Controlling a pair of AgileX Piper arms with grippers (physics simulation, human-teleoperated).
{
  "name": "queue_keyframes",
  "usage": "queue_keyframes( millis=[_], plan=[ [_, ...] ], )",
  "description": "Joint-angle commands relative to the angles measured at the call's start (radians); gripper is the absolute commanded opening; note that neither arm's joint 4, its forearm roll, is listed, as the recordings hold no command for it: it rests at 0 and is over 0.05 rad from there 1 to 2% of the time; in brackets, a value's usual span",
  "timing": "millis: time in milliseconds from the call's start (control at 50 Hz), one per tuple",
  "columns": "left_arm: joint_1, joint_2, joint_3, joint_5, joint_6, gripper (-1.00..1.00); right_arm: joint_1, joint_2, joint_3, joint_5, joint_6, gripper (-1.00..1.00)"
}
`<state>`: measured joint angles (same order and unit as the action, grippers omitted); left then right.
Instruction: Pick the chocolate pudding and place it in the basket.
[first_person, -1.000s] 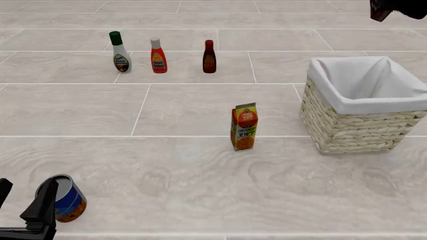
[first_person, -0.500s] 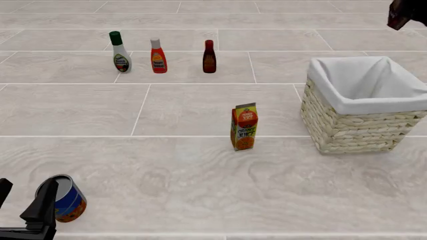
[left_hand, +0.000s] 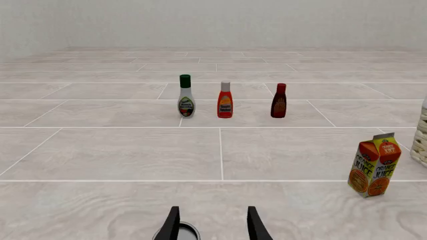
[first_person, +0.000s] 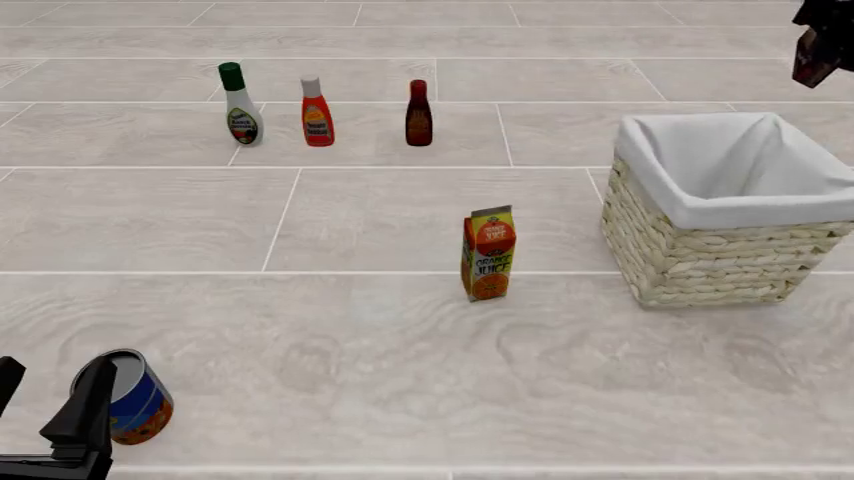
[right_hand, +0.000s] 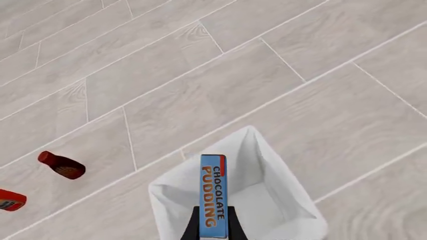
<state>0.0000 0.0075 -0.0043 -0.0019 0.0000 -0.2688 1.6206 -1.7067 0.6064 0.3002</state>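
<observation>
The chocolate pudding (right_hand: 213, 195), a thin carton with a blue top edge, is pinched in my right gripper (right_hand: 213, 222), which is shut on it. In the right wrist view it hangs high over the basket (right_hand: 273, 175), whose white cloth liner lies straight below. From the front, the right gripper (first_person: 829, 30) and the dark pudding (first_person: 813, 58) sit at the top right corner, above and behind the wicker basket (first_person: 694, 260). My left gripper (first_person: 54, 435) rests low at the near left, open, its fingers (left_hand: 172, 225) apart.
An orange juice carton (first_person: 489, 254) stands left of the basket. A white dressing bottle (first_person: 242, 105), a red bottle (first_person: 316, 112) and a dark red-brown bottle (first_person: 419, 114) line the far side. A tin can (first_person: 131, 396) stands beside the left gripper.
My right gripper has carried the pudding rightward and slightly down along the top of the front view. The left arm and everything on the table stayed put.
</observation>
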Motion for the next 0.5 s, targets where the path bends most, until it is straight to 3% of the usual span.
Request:
queue_keyframes(
  millis=[20,500],
  plan=[
    [0.0,0.0,0.0,0.0,0.0,1.0,-0.026,0.005,0.03,-0.016,0.003,-1.0],
    [0.0,0.0,0.0,0.0,0.0,1.0,-0.036,0.038,0.062,-0.039,0.03,-1.0]
  ],
)
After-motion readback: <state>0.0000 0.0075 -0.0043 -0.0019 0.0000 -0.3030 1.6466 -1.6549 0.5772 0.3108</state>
